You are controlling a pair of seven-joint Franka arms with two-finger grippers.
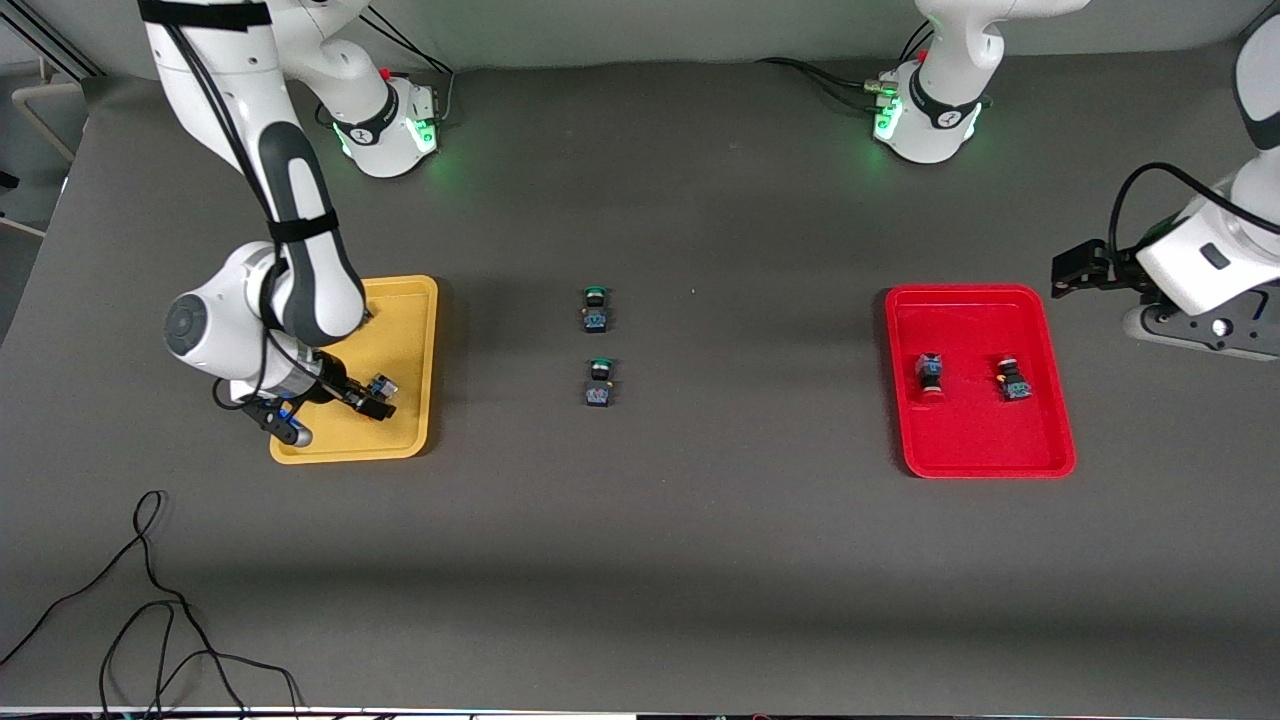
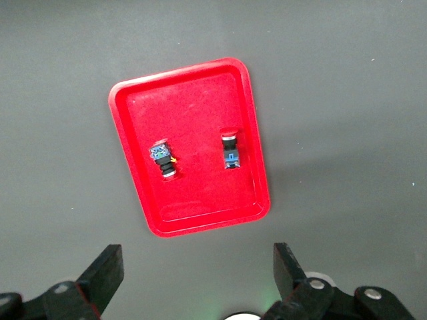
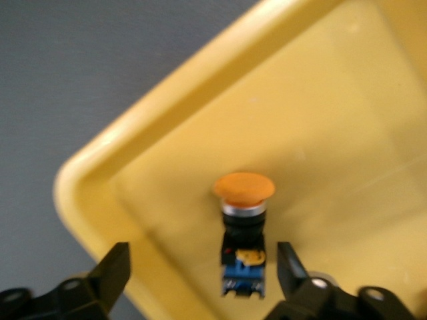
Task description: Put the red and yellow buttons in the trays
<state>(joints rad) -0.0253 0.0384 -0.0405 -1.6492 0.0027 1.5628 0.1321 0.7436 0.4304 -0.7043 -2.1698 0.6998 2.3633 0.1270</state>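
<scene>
The yellow tray (image 1: pixel 410 330) lies toward the right arm's end of the table. My right gripper (image 1: pixel 335 415) is low over its nearer part, open and empty. A yellow-capped button (image 1: pixel 381 386) lies in the tray between the spread fingers, close to one of them; in the right wrist view it shows as the button (image 3: pixel 243 230) in the tray (image 3: pixel 333 120), with the gripper (image 3: pixel 200 273) around it. A second yellow button just shows past my right arm, in the tray's back part. The red tray (image 1: pixel 985 440) holds two red-capped buttons (image 1: pixel 930 377) (image 1: pixel 1012 380). My left gripper (image 1: pixel 1075 270) waits open, raised beside the red tray (image 2: pixel 193 107); it (image 2: pixel 198 273) looks down on both buttons (image 2: pixel 165 160) (image 2: pixel 230 152).
Two green-capped buttons (image 1: pixel 595 310) (image 1: pixel 600 383) stand on the dark table mid-way between the trays. Loose black cables (image 1: pixel 150 600) lie near the front edge toward the right arm's end. The arm bases stand along the back.
</scene>
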